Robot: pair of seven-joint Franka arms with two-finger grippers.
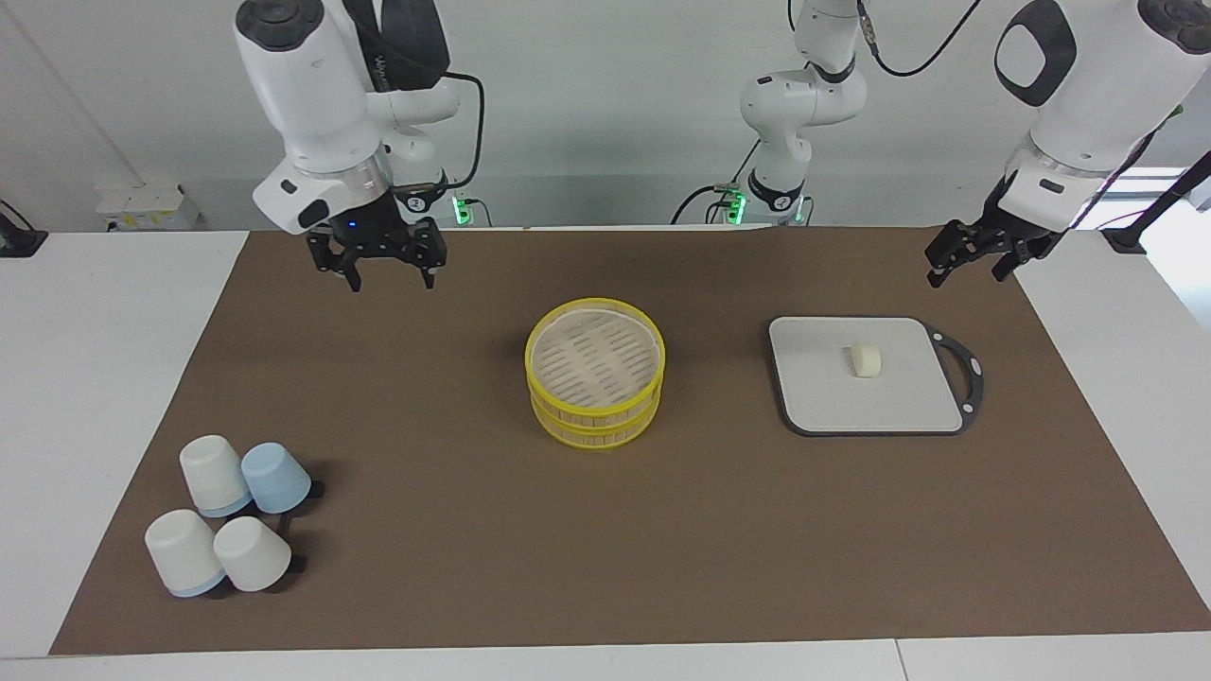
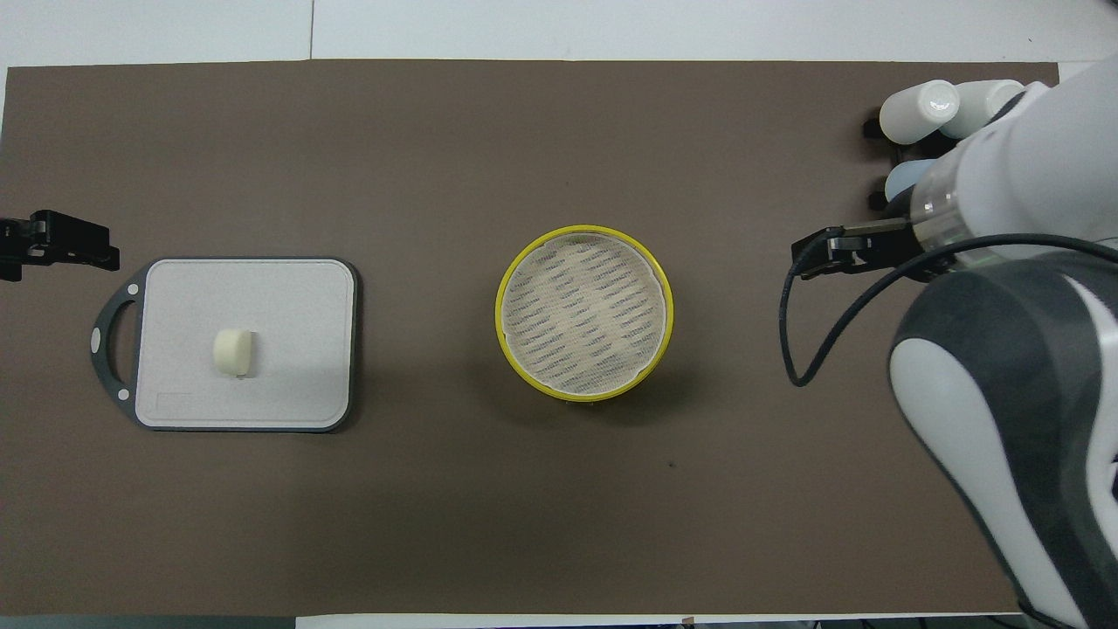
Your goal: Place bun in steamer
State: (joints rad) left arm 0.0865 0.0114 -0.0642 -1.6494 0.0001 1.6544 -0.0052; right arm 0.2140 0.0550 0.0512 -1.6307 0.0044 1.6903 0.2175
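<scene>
The bun is a small cream-white block lying on a grey square board toward the left arm's end of the table; it also shows in the overhead view. The steamer is round and yellow-rimmed, in two stacked tiers with a slatted tan top, at the middle of the mat. My left gripper is open and empty in the air over the mat beside the board. My right gripper is open and empty over the mat toward the right arm's end.
Several upturned white and pale-blue cups stand grouped at the right arm's end, farther from the robots than the steamer. The board has a dark handle loop pointing at the table's end. A brown mat covers the table.
</scene>
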